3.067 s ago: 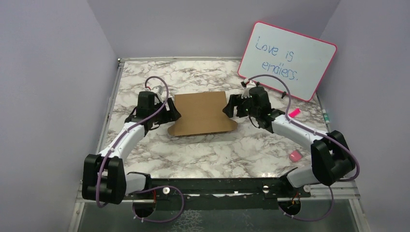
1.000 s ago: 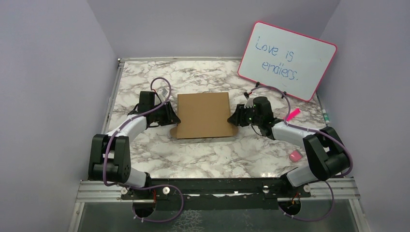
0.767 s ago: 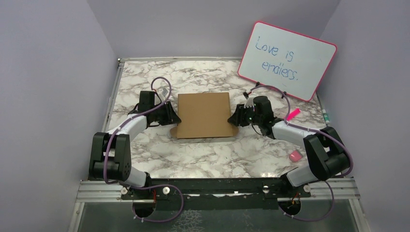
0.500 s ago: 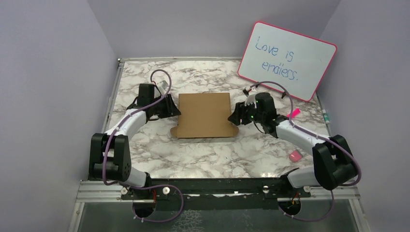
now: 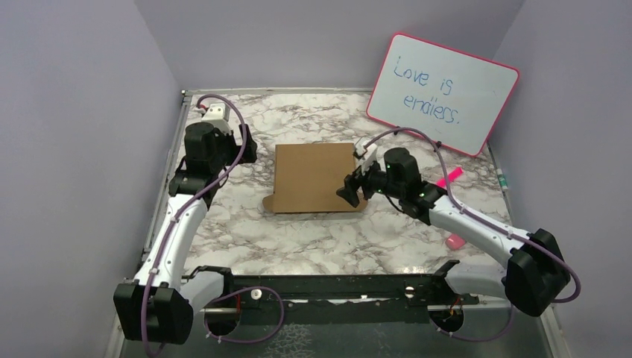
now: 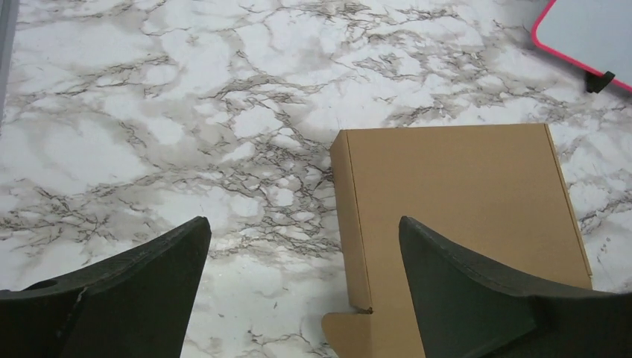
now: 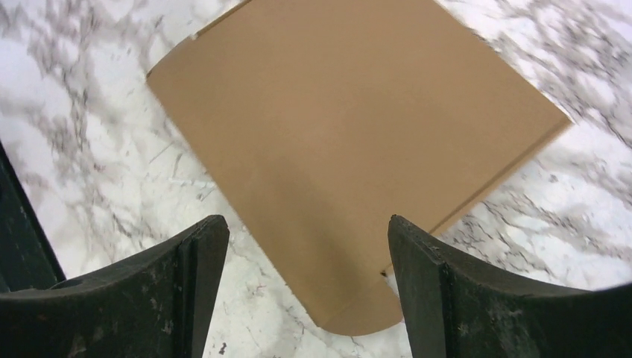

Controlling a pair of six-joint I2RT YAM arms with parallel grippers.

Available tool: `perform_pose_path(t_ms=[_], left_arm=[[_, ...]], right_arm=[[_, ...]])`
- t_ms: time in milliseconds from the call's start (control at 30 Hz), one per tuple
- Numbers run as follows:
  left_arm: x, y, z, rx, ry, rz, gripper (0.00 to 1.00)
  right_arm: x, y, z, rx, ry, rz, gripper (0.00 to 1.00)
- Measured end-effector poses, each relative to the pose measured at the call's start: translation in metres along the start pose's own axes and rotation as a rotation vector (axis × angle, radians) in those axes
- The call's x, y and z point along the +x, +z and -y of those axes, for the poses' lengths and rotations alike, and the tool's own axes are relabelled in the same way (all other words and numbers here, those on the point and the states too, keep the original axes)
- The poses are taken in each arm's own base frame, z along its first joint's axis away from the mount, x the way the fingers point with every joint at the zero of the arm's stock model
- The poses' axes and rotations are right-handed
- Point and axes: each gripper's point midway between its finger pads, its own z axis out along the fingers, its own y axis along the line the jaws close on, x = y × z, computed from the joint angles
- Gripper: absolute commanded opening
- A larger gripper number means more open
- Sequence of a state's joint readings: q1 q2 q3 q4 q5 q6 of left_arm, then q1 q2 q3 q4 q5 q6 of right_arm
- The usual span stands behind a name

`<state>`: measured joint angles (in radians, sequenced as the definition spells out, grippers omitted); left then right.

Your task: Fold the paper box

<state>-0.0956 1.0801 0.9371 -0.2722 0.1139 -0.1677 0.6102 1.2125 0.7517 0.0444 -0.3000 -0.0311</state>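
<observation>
Brown cardboard paper box (image 5: 313, 177) lies flat mid-frame on the marble surface (image 5: 313, 239). Its right edge is partly hidden under the right jaws, spread wide, holding nothing. Left jaws likewise spread, empty, further up-left, apart from box. Whiteboard (image 5: 443, 93) at upper right.

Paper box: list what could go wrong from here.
1. The left gripper and right gripper are both open and off the paper box, so its folded panels might spring up.
2. A rounded tab sticks out at the near corner; it may be untucked and let the box loosen.
3. The right gripper hangs over the box's edge; a low move could shove it across the marble table.
</observation>
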Motion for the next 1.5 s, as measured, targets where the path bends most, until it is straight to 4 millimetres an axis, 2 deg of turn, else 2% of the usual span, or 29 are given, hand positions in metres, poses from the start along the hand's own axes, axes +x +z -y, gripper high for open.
perform_pose_path(t_ms=[100, 267, 367, 500, 733, 900, 1067, 1233, 1367, 1500], left_arm=[[0.001, -0.007, -0.004, -0.024, 0.002, 0.017, 0.99], [0.033, -0.008, -0.011, -0.055, -0.023, -0.039, 0.99], [0.05, -0.006, -0.012, -0.061, -0.04, -0.077, 0.99], [0.054, -0.006, -0.013, -0.069, -0.047, -0.086, 0.99], [0.058, -0.006, -0.018, -0.116, -0.048, -0.09, 0.98], [0.061, -0.007, -0.018, -0.13, -0.033, -0.098, 0.96], [0.063, -0.008, -0.018, -0.138, -0.023, -0.107, 0.94], [0.063, -0.008, -0.017, -0.137, -0.012, -0.106, 0.93], [0.063, -0.009, -0.016, -0.132, -0.004, -0.103, 0.92], [0.063, -0.009, -0.014, -0.127, -0.001, -0.105, 0.92]], right_arm=[[0.008, 0.006, -0.025, -0.058, -0.119, -0.043, 0.87], [0.025, 0.024, -0.069, -0.132, -0.365, -0.108, 0.88], [0.042, 0.033, -0.083, -0.129, -0.495, -0.157, 0.88], [0.058, 0.042, -0.086, -0.08, -0.646, -0.21, 0.9], [0.061, 0.058, -0.09, 0.013, -0.856, -0.214, 0.9], [0.08, 0.073, -0.082, 0.078, -0.969, -0.272, 0.87], [0.076, 0.085, -0.072, 0.171, -1.04, -0.249, 0.83], [0.071, 0.093, -0.063, 0.264, -1.105, -0.201, 0.71], [0.075, 0.096, -0.057, 0.298, -1.145, -0.199, 0.5], [0.067, 0.095, -0.057, 0.325, -1.151, -0.172, 0.26]])
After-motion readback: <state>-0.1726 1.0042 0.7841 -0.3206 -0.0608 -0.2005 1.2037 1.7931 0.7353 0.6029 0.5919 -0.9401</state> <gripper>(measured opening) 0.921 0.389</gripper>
